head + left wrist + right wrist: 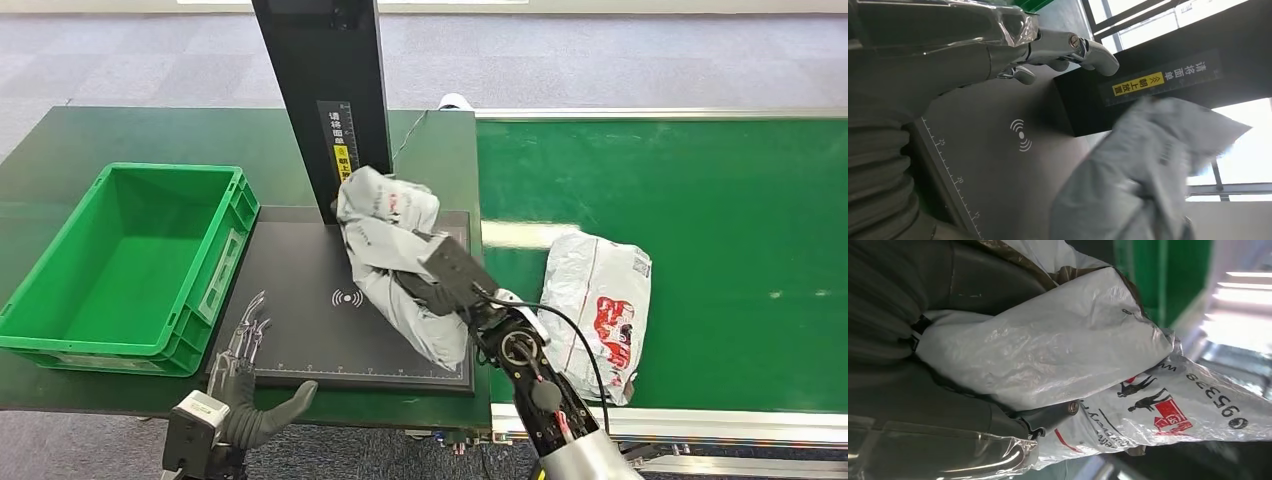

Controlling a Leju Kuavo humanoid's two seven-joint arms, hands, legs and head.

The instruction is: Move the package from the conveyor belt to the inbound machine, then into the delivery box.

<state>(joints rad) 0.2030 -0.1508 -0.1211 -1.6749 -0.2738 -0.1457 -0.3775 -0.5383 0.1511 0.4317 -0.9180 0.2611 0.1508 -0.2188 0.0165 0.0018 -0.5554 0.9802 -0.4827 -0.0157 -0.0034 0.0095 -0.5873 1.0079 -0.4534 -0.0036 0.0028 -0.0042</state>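
My right hand (447,278) grips a crumpled grey plastic package (385,235), holding it over the black inbound machine plate (300,320) beside the machine's black post (325,95). The right wrist view shows the same package (1048,347) with red print pressed against the hand (923,405). A second grey package with red print (597,305) lies on the green conveyor belt (720,220). My left hand (245,375) hangs open at the plate's front left corner; its fingers (1073,50) reach over the plate (993,165) in the left wrist view, with the held package (1143,170) blurred beyond. The green delivery box (60,330) is empty.
The delivery box stands left of the machine plate on a dark green table (150,135). The belt's metal rail (700,425) runs along the front right. Grey carpet floor (620,55) lies beyond the table and belt.
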